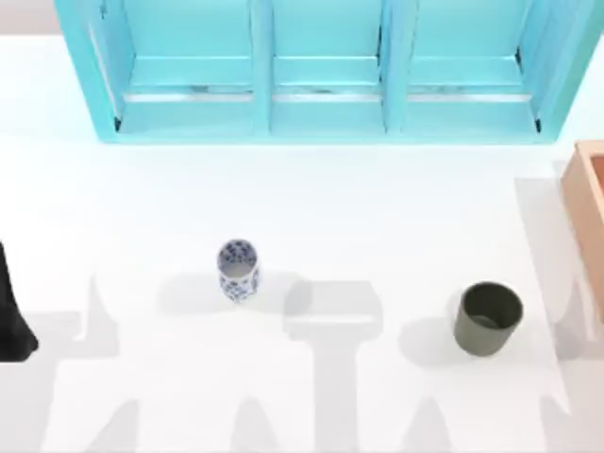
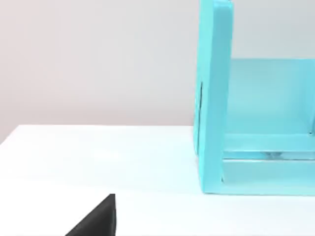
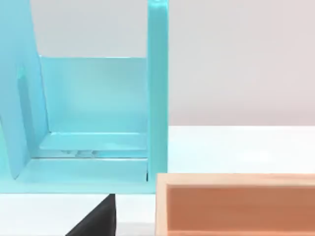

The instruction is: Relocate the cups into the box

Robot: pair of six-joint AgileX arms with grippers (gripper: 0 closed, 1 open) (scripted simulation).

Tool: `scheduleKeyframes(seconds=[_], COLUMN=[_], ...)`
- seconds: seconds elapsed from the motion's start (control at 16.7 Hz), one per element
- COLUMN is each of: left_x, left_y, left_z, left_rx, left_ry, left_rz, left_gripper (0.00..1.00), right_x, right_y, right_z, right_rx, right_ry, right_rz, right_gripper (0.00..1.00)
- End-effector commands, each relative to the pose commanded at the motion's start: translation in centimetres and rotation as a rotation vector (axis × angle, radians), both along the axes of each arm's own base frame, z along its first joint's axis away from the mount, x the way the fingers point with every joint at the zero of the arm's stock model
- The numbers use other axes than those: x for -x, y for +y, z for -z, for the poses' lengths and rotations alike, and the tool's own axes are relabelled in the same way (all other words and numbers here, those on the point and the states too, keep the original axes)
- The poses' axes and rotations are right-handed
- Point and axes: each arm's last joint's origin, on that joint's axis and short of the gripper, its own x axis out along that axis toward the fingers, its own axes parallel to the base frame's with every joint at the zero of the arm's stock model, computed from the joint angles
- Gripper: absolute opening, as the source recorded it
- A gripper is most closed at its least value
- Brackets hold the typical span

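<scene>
We are seeing the white cup with blue flowers (image 1: 237,269) standing upright left of the table's (image 1: 142,217) middle, the olive-grey cup (image 1: 487,318) standing well to its right, near the tan box (image 1: 587,203) at the right edge. The turquoise shelf (image 1: 321,71) is lining the far side. Our left arm (image 1: 11,316) is sitting parked at the left edge; we cannot tell how either gripper's jaws are standing.

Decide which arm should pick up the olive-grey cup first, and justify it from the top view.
Right. The olive-grey cup stands upright on the table's right side, close to the tan box at the right edge. The white floral cup stands left of centre, likely suiting the left arm.
</scene>
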Motion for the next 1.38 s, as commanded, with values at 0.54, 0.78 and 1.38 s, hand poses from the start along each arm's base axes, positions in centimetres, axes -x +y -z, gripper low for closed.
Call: scheduleKeyframes(seconds=[0.54,0.78,1.38], left_x=[0.0,0.0,0.0], left_y=[0.0,0.0,0.0], left_z=[0.0,0.0,0.0], left_rx=[0.000,0.000,0.000], left_ry=[0.000,0.000,0.000], left_rz=[0.000,0.000,0.000], left_gripper=[1.00,1.00,1.00], right_x=[-0.9,-4.5,-16.3], right_y=[1.0,2.7,10.8], right_z=[-4.8,-8.5,-8.7], right_rx=[-0.074,-0.116,-0.045], right_ry=[0.270,0.632,1.451], right_rz=[-0.071,-0.107,-0.029], right_gripper=[1.00,1.00,1.00])
